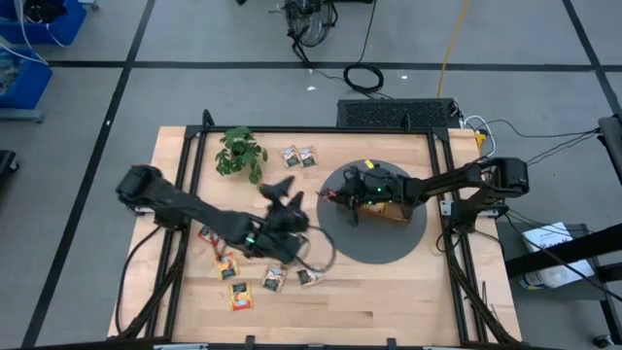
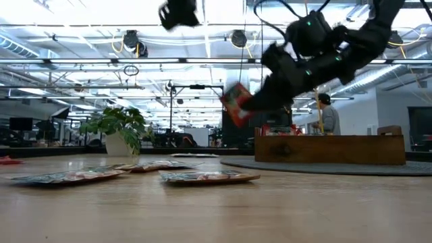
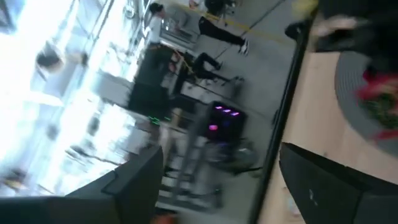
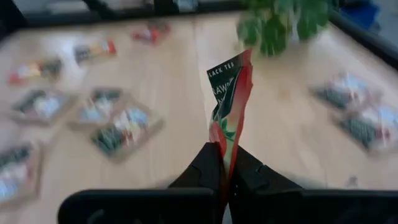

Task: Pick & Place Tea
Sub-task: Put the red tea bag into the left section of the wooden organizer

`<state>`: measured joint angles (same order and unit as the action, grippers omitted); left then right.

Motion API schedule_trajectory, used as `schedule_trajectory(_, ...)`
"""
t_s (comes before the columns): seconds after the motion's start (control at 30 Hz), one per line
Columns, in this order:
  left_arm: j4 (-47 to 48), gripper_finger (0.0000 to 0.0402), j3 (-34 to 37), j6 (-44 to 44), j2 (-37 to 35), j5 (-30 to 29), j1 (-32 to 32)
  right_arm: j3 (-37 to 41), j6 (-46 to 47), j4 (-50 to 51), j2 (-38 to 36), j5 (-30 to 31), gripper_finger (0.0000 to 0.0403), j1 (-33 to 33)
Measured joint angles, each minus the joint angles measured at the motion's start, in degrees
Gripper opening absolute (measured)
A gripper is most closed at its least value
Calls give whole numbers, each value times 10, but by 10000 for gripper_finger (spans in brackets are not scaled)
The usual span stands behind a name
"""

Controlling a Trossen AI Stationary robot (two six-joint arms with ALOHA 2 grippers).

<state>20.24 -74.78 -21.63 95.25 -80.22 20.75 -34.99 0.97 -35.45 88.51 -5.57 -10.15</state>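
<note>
My right gripper [image 4: 226, 163] is shut on a red tea sachet [image 4: 231, 93], held in the air over the left rim of the grey round mat [image 1: 374, 248]; the low view shows the same sachet [image 2: 235, 103]. My left gripper [image 1: 284, 194] stands open and raised over the table's middle with nothing between its fingers [image 3: 134, 183]. Several more sachets [image 1: 255, 282] lie flat on the wood at the near left, and two sachets [image 1: 299, 156] lie at the back. The wooden tray [image 1: 387, 210] rests on the mat. My right gripper pinches one end of the red sachet [image 4: 224, 148] between its two fingers. The fingers slant down from the table's right side. The sachet sticks out past the fingertips, edge-on to the wrist camera, and is lifted clear of the table.
A small potted plant [image 1: 240, 153] stands at the far left. A black frame rail [image 1: 442, 185] runs round the table top. Bare wood [image 1: 389, 301] lies along the near edge.
</note>
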Motion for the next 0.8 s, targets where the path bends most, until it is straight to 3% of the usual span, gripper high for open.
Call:
schedule_trajectory(0.17,181,298,0,240,-88,47,-2,40,12,-14,-56,55,0,11)
schedule_trajectory(0.33,279,279,1,382,-146,72,-2,105,29,-32,-107,142,0,30)
schedule_trajectory(0.5,315,266,1,433,-160,82,-7,162,78,-72,-130,152,0,35)
schedule_trajectory(0.8,327,260,12,450,-155,92,-27,192,108,-105,-131,161,0,35)
